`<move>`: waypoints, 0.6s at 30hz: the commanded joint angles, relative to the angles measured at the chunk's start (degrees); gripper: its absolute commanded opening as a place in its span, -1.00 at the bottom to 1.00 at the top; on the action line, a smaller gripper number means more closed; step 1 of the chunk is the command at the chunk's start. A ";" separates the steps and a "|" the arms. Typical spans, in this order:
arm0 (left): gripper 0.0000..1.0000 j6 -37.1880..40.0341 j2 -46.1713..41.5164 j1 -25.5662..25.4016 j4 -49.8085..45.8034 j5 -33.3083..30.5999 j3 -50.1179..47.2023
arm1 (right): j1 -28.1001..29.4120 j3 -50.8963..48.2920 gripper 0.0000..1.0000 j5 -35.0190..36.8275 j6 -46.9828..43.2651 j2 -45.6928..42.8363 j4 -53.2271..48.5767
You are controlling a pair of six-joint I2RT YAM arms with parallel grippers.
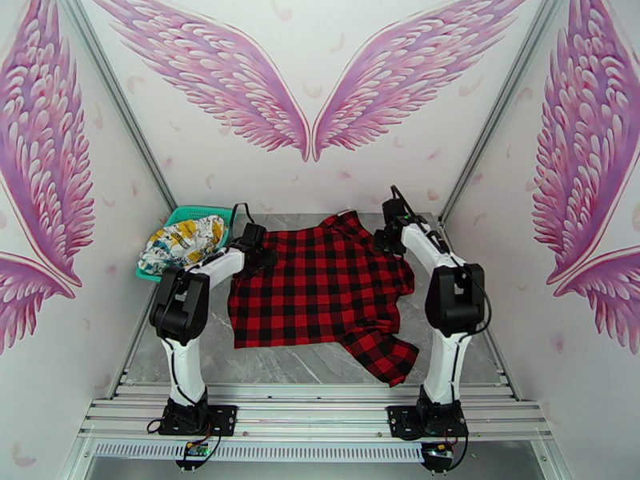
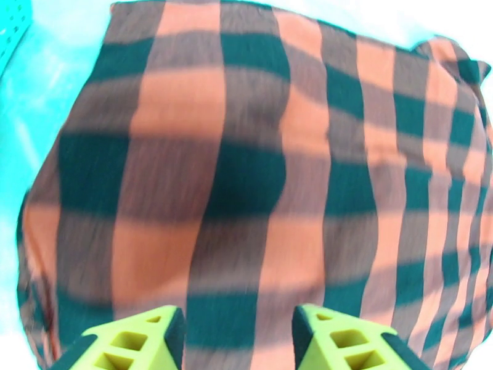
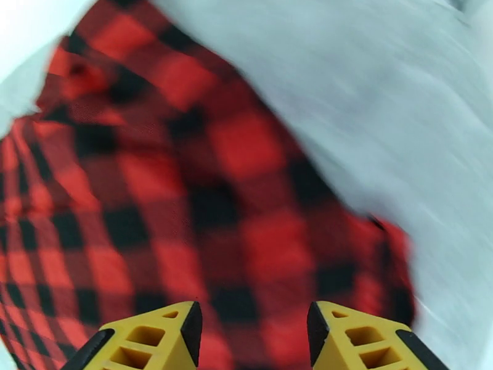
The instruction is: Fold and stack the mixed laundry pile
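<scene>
A red-and-black plaid garment (image 1: pixel 320 286) lies spread across the grey marbled tabletop (image 1: pixel 280 362) at the centre of the overhead frame. One sleeve trails toward the lower right and the collar points to the right of the frame. The left tool (image 1: pixel 260 258) sits at the garment's upper-left edge, the right tool (image 1: pixel 390 234) at its upper-right edge near the shoulder. In the upper left of the same frame, a white garment (image 1: pixel 186 242) printed in yellow, teal and blue is heaped in a teal mesh basket (image 1: pixel 192 210) at the tabletop's far left corner, just beside the left arm.

Seen from the left wrist, the left tool (image 2: pixel 237 331) is released. Its two lime-green fingers (image 2: pixel 142 340) stand apart at the bottom of the frame, the plaid cloth (image 2: pixel 246 149) lies smooth in the gap, and a corner of the basket (image 2: pixel 12 20) shows at the upper left.

Seen from the right wrist, the right tool (image 3: pixel 254 331) is also released, its yellow fingers (image 3: pixel 154 340) parted at the bottom edge. The plaid fabric (image 3: pixel 185 180) covers the left and centre of this blurred frame, with bare tabletop (image 3: pixel 400 118) at the upper right. Whether either tool touches the cloth cannot be told.
</scene>
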 commanded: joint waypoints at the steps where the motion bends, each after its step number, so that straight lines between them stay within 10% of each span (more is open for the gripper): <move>1: 0.01 -2.78 4.97 1.84 -3.16 -1.27 5.06 | -0.81 7.74 -0.09 -5.35 2.90 9.68 -3.15; 18: 0.06 -9.69 21.13 9.75 -4.23 7.35 24.57 | -7.73 33.11 -0.49 -8.76 18.85 30.36 -8.28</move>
